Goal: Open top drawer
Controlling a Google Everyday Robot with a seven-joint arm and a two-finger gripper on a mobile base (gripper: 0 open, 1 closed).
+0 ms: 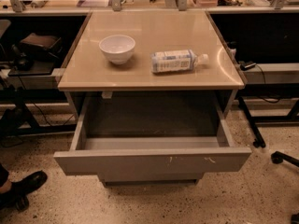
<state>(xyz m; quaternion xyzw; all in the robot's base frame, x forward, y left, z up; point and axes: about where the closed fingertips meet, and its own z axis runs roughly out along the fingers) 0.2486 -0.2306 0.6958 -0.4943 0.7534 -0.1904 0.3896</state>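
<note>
The top drawer point(152, 161) is a wide grey metal drawer with a flat handleless front and small pale scratch marks right of centre. It stands pulled far out from under the tan tabletop point(149, 73), and its inside shows empty. A narrower grey drawer front point(149, 177) shows just below it. My gripper is out of view, and no part of the arm shows.
A white bowl point(117, 47) and a plastic bottle lying on its side point(176, 61) rest on the tabletop. A person's black shoe point(21, 186) is on the speckled floor at the left. Black chair casters point(279, 157) stand at the right. Dark shelves flank the cabinet.
</note>
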